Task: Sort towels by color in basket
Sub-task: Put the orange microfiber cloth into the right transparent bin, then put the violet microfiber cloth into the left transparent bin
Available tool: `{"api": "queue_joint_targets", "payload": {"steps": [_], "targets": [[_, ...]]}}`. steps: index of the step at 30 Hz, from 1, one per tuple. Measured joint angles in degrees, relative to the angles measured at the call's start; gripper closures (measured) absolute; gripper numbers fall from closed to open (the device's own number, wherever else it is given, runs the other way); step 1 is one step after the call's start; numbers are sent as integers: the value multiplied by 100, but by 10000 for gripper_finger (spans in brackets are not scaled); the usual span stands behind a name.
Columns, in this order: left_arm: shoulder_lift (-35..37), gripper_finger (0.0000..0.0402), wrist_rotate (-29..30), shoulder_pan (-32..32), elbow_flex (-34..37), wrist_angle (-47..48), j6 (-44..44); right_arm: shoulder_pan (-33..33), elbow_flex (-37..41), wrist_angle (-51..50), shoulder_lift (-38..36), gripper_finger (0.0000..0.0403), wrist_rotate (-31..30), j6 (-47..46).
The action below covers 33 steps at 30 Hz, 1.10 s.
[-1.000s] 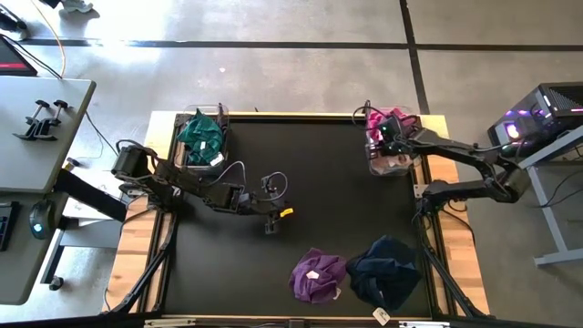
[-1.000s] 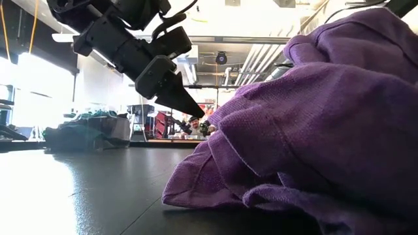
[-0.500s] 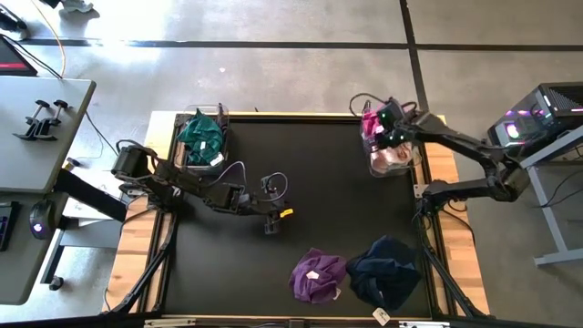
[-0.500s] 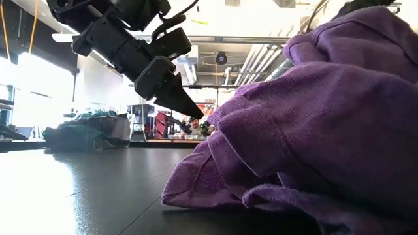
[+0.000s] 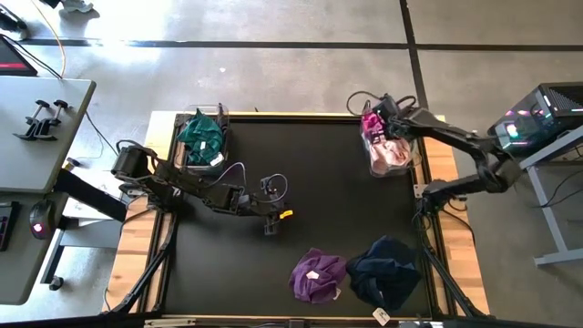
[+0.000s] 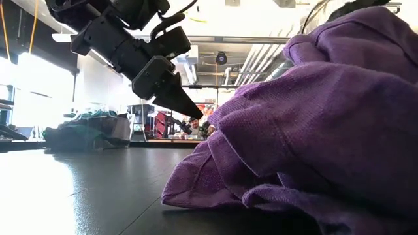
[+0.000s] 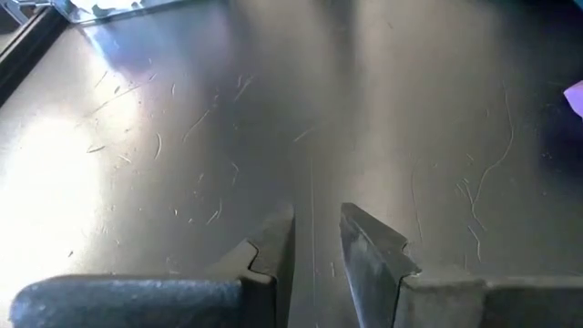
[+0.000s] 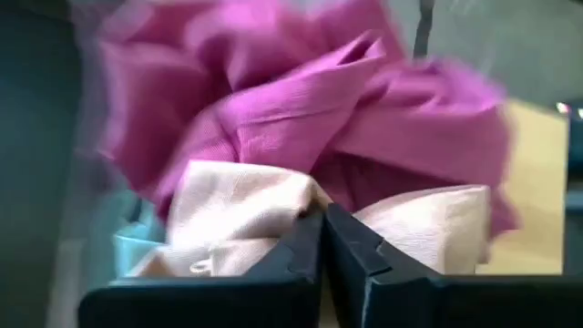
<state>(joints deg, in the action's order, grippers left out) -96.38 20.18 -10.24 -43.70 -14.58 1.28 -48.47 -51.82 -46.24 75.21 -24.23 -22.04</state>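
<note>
Two towels lie at the table's near edge: a purple towel [image 5: 318,276] [image 6: 313,130] and, to its right, a navy towel [image 5: 384,271]. Green towels [image 5: 202,135] fill the far-left basket [image 5: 187,160]. A magenta towel [image 8: 301,100] and a peach towel [image 5: 393,155] [image 8: 237,210] lie in the far-right basket [image 5: 407,169]. My right gripper [image 5: 373,120] [image 8: 323,223] hangs shut above that basket's far end, nothing between its fingers. My left gripper [image 5: 271,222] [image 7: 317,219] hovers over the table's middle, slanting down, its fingers a narrow gap apart and holding nothing.
The black mat [image 5: 310,173] lies bare between the baskets and the two near towels. Wooden table borders [image 5: 460,264] run along both sides. A side table with clamps [image 5: 41,114] stands at the left and a lit computer [image 5: 537,118] at the right.
My right gripper has risen out of the far-right basket and drawn toward the table's far edge, and the peach towel now shows in the basket. My left gripper has kept still.
</note>
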Motion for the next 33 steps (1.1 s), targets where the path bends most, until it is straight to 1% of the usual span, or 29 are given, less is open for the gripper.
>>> {"api": "queue_joint_targets", "payload": {"steps": [1, 5, 8, 10, 14, 19, 22, 25, 27, 29, 31, 33], "targets": [[0, 326, 0, 0, 0, 2, 0, -32, 94, 53, 132, 398, 9, -7], [0, 326, 4, 0, 0, 6, -1, -105, 291, 293, 723, 386, 95, -151], [0, 326, 9, 2, 0, 9, 0, -105, 225, 388, 1027, 378, 110, 6], [0, 326, 15, 2, 0, 24, 0, -105, 112, 310, 1083, 368, 207, 155], [0, 326, 20, 2, 0, 26, 11, -105, -272, -214, 911, 331, 644, 376], [0, 326, 20, 0, 0, 23, 19, 54, -776, -800, 212, 282, 573, 383], [0, 326, 20, 0, 0, 23, 57, 370, -875, -850, -334, 273, 460, 226], [0, 326, 32, 0, 0, 6, 55, 838, -875, -772, -691, 274, 577, 8], [0, 326, 97, 0, 0, -16, 46, 1133, -875, -661, -716, 277, 811, -111], [0, 326, 138, 0, 0, -38, 39, 1390, -875, -343, -584, 281, 1097, -149], [0, 326, 155, 4, 0, -36, 4, 1575, -878, 134, -297, 286, 1318, -96], [0, 326, 172, 11, 0, -35, -2, 1654, -878, 583, 107, 294, 1395, -1]]}}
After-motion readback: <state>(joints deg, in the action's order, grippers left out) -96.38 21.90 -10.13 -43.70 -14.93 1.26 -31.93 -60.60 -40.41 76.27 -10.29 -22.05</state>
